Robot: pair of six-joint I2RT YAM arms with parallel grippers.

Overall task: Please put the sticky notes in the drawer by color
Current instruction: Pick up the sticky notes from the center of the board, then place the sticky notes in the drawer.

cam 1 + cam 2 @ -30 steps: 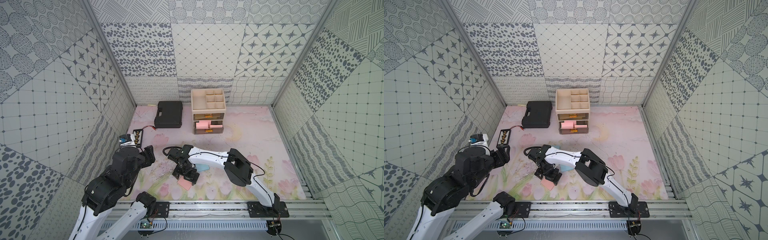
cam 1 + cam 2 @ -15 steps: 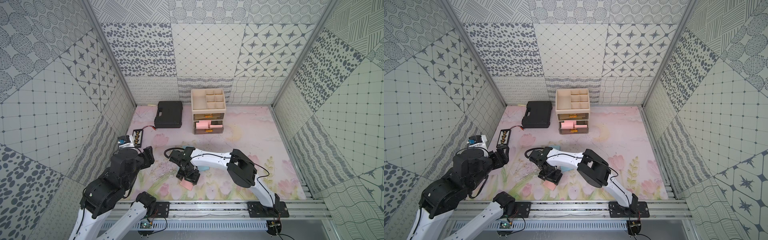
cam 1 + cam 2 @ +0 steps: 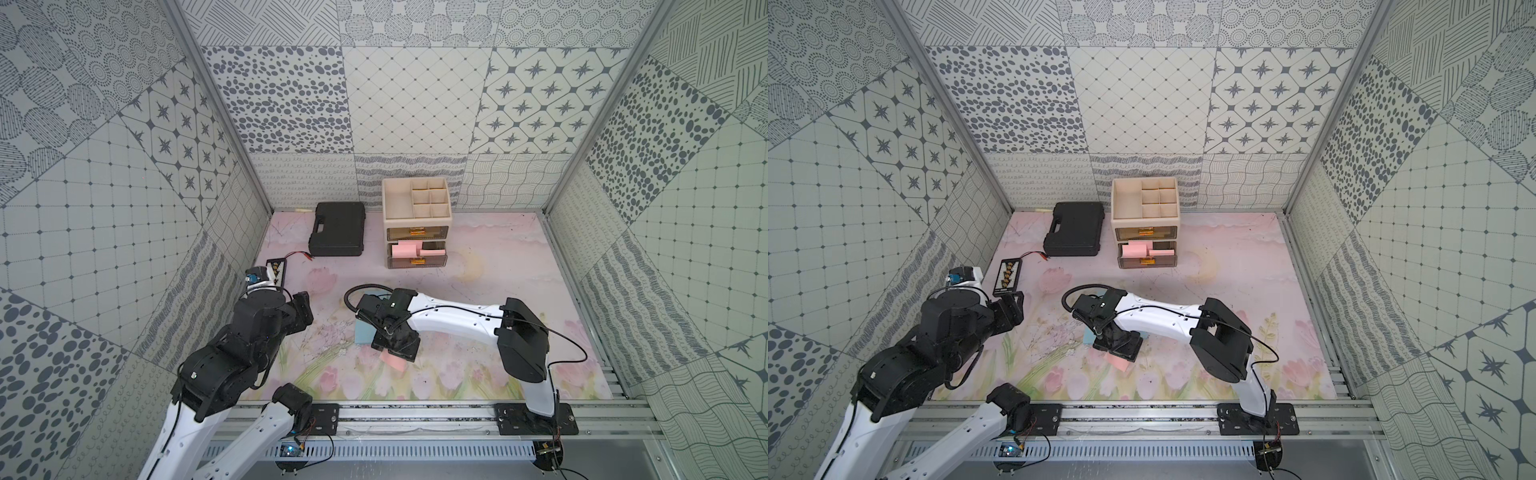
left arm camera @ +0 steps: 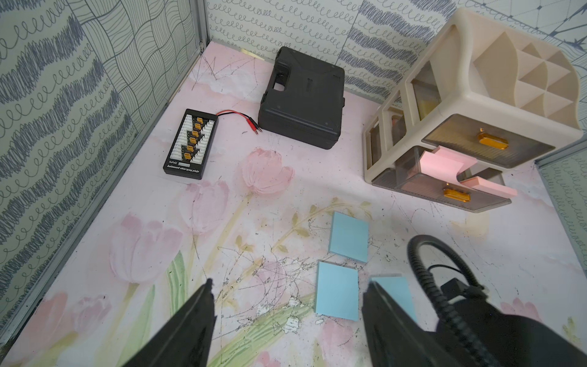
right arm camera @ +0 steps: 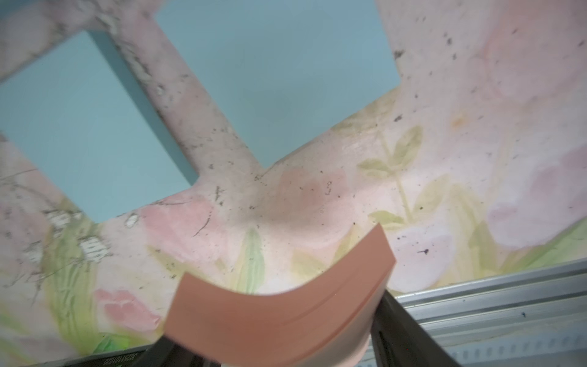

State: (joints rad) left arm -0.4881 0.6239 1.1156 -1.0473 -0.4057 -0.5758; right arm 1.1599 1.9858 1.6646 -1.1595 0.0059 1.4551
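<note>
– Floral mat inside patterned walls, seen from above: how far along are you?

– Partway. In both top views the drawer stands at the back with its bottom tray pulled out and two pink pads lying in it. My right gripper is low over the mat, well in front of the drawer. A third pink pad pokes out from under it, with blue notes partly hidden just beside. My left gripper hangs well apart from the drawer too, touching nothing.

– And the left wrist?

– Its fingers stand apart with nothing between them. Three blue notes lie flat on the mat in front of the drawer, so blue isn't started. No yellow lies on the mat. A yellowish tint shows through the top tray's side, but I can't tell whether that is notes.

– Right wrist?

– The jaws are pinched on the third pink pad, which bows between them. I judge it goes to the bottom tray next, then the blue ones.

– Changed from a second ago?

– My right gripper has closed, then moved a little sideways and up with the pad, which showed more fully then. The left arm has hardly shifted, and the drawer's contents look the same.
</note>
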